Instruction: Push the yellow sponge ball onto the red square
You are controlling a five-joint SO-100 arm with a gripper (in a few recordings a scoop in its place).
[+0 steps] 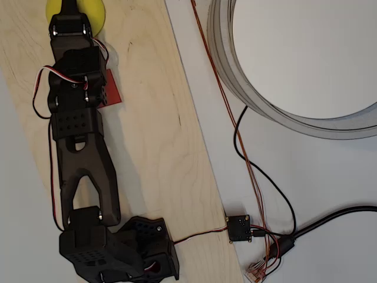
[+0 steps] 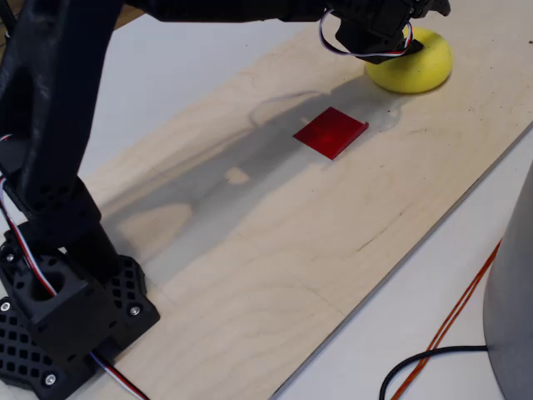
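Fingers (image 2: 400, 33) reach over the yellow sponge ball (image 2: 420, 67) beyond the red square (image 2: 331, 132); their spread is hidden.

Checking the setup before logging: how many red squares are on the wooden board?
1. The red square lies flat mid-board, just short of the yellow sponge ball; in the overhead view the arm covers part of it.

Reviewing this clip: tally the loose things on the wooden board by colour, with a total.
Yellow: 1, the sponge ball, partly under the gripper.
Red: 1, the flat square, lying apart from the ball.
Total: 2 on the wooden board.
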